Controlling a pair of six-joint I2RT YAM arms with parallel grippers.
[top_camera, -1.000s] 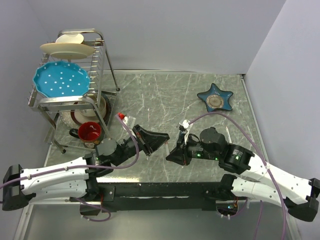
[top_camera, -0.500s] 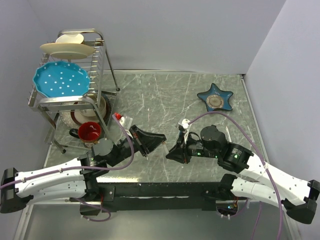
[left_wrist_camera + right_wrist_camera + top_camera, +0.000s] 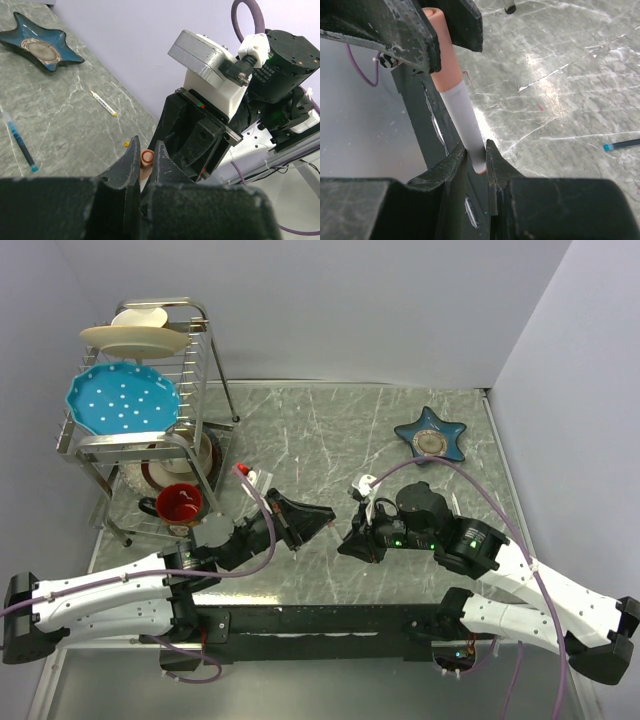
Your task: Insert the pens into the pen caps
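Observation:
My left gripper is shut on a short red-orange pen cap, its open end facing away from me. My right gripper is shut on a white-barrelled pen. The barrel runs straight into the red-orange cap, which sits between the left fingers. In the top view the left gripper and the right gripper meet tip to tip above the table's near middle. A white pen with a yellow end, a blue pen and a tiny yellow cap lie on the table.
A blue star-shaped dish sits at the back right. A wire dish rack with plates and a red mug stands at the left. The blue pen also shows in the right wrist view.
Both arms shifted only slightly. The right gripper edged a little towards the left gripper; both stay shut, tip to tip.

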